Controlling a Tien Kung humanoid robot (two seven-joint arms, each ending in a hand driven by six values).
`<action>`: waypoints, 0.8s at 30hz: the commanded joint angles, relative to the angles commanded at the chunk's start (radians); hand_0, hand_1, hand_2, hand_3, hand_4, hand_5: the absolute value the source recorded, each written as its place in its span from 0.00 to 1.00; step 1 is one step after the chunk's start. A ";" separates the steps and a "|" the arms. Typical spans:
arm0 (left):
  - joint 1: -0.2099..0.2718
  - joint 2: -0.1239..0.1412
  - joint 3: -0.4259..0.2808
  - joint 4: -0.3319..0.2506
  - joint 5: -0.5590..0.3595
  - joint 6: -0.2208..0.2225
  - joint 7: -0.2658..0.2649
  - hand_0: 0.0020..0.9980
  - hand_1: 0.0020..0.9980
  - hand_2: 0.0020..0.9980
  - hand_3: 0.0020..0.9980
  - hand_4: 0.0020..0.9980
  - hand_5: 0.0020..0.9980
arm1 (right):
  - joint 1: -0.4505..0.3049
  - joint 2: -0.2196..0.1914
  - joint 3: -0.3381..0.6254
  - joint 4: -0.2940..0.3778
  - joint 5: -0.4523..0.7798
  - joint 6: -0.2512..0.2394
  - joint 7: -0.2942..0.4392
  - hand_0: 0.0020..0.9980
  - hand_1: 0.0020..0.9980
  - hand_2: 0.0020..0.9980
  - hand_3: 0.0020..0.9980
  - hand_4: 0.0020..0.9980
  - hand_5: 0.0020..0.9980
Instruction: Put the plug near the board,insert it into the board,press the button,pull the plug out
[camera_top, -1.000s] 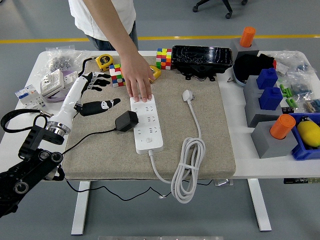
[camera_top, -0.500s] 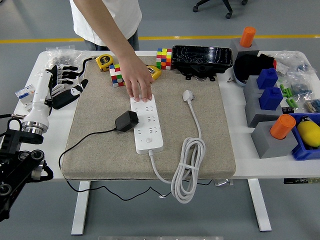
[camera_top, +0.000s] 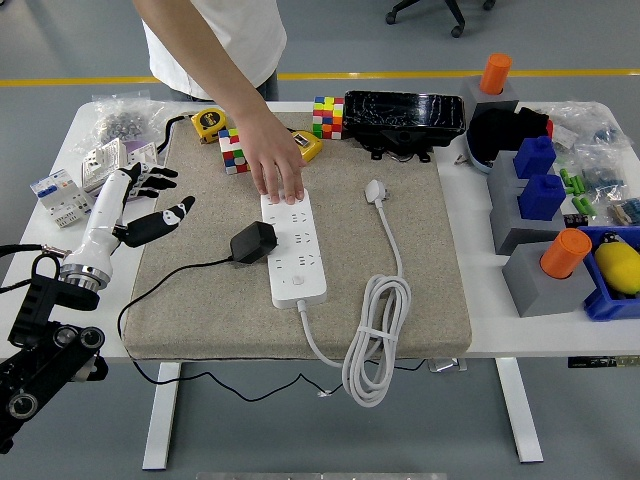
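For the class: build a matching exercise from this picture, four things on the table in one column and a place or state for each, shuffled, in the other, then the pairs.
Things
1. black plug
2. person's hand
3. left robot hand
4. white cord

Places or states
A. pressing on the power strip's far end
B. open, at the mat's left edge
C. coiled, hanging over the near table edge
D. lying beside the strip's left side

Pairs: 1-D, 2-A, 3-B, 4-C

Black plug (camera_top: 253, 242) lies touching the white board (camera_top: 293, 247).
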 joint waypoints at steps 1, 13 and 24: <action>0.004 0.001 0.010 -0.005 0.013 -0.002 0.017 0.66 0.72 0.71 0.60 0.81 0.25 | -0.001 0.000 0.000 0.000 0.000 0.000 0.000 0.68 0.69 0.69 0.60 0.93 0.53; 0.006 0.007 0.098 -0.033 0.087 -0.077 0.161 0.70 0.74 0.74 0.61 0.82 0.29 | 0.001 -0.005 0.008 0.007 -0.006 -0.001 0.001 0.68 0.69 0.69 0.59 0.93 0.53; -0.026 0.004 0.153 -0.076 0.061 -0.124 0.206 0.70 0.74 0.74 0.63 0.81 0.31 | 0.007 -0.006 0.014 0.008 -0.006 0.000 0.000 0.68 0.69 0.69 0.60 0.93 0.53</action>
